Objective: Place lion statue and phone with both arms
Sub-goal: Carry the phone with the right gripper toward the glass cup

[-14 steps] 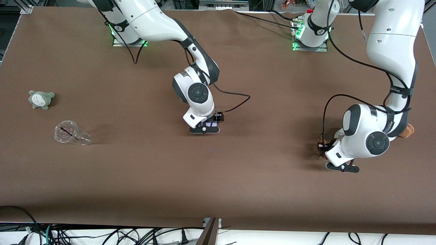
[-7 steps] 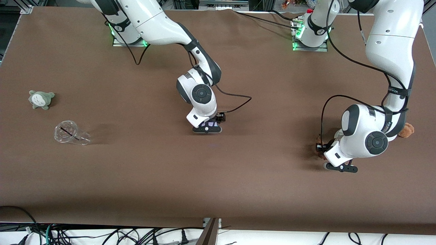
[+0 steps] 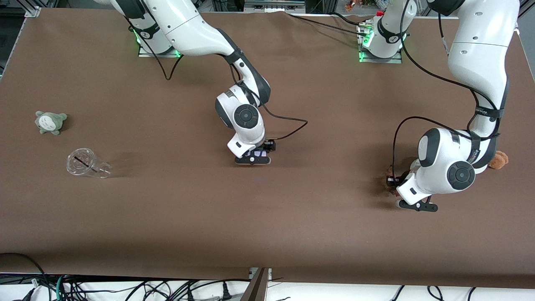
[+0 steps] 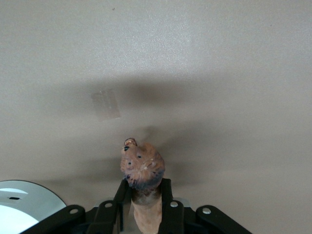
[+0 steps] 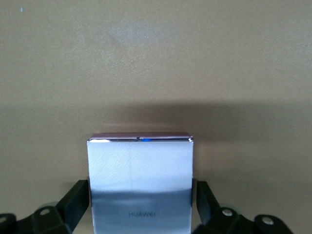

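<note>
Phone (image 5: 140, 187) marked "HUAWEI", between the open fingers of right end effector (image 5: 141, 204).

The phone (image 5: 140, 185) is a flat pale lavender-white slab with rounded corners and a "HUAWEI" mark on its face. It is between the gripper's open fingers, not yet clamped, at the middle of the table. The lion statue (image 4: 142, 168) is a slim reddish-brown figurine with dark specks on its head end, gripped around its body, apparently off the surface, toward the left arm's end of the table.
</note>
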Controlling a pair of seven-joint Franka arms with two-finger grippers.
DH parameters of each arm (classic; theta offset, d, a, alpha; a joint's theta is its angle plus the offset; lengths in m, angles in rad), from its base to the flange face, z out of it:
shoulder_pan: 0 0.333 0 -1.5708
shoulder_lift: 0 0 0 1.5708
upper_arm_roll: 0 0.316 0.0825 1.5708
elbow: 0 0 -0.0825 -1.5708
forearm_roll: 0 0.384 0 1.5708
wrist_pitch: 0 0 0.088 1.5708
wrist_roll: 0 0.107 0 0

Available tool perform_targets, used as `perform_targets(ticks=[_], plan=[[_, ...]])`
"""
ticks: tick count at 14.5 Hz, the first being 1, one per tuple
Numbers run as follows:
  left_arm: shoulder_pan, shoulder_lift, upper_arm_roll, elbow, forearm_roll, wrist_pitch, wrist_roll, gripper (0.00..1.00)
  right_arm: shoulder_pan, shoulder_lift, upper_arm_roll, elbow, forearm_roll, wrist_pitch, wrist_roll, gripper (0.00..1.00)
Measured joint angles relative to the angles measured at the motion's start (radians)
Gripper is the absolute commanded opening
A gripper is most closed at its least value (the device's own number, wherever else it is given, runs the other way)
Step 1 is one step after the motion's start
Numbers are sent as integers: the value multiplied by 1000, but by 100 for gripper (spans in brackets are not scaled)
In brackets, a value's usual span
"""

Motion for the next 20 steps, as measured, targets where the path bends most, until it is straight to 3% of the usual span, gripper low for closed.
perform_targets(ticks=[2, 3, 12, 17, 18, 19, 20], plan=[[2, 0, -9, 0, -1, 0, 0, 0, 0, -1, -1, 0, 0, 0, 1, 49], [5, 0, -22, 0, -6, 0, 0, 0, 0, -1, -1, 0, 0, 0, 1, 45], [17, 0, -42, 0, -24, -1, 1, 0, -21, -2, -21, 8, 0, -6, 0, 45], [26, 1, -42, 0, -65, -1, 4, 0, -77, -52, -95, 25, 0, -108, -81, 45], [30, 1, -42, 0, -65, -1, 5, 15, -81, -62, -124, 25, 0, -131, -116, 45], [33, 1, -42, 0, -65, -1, 5, 38, -83, -67, -158, 25, 0, -153, -153, 45], [34, 2, -42, 0, -65, -1, 5, 51, -92, -68, -187, 25, 1, -171, -190, 45]])
